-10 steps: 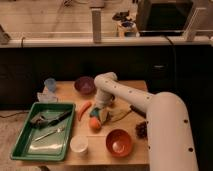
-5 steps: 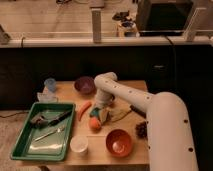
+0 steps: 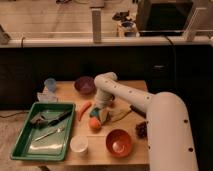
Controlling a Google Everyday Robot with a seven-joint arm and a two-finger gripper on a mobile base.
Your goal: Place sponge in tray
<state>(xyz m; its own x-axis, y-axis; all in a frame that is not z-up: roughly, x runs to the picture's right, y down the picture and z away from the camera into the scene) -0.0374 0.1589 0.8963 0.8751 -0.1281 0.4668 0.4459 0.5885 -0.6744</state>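
White-cased arm reaches down over the middle of the bench, and its end effector sits low, directly upon or against the sponge. Whether the end effector is spread, pressed together or pinching the sponge cannot be told from this view. The low, close placement is judged consistent with the pick-up step of the task, not with carrying.

The sponge lies on the bench just above the orange fruit, close enough that the two appear to touch. A long orange-red item (possibly a carrot) lies just to its left, and a pale-yellow wedge just to its right. The crowding leaves little room around the sponge, which may explain an approach from above.

Further out, the tray rests at the left edge of the bench, well apart from the sponge, with utensils already lying in it. An orange-red bowl and a white cup occupy the front edge; a purple bowl stands at the back.

Against the two earlier views, no shift is detected: arm, sponge and surrounding items hold the same positions. The sponge remains outside the tray.
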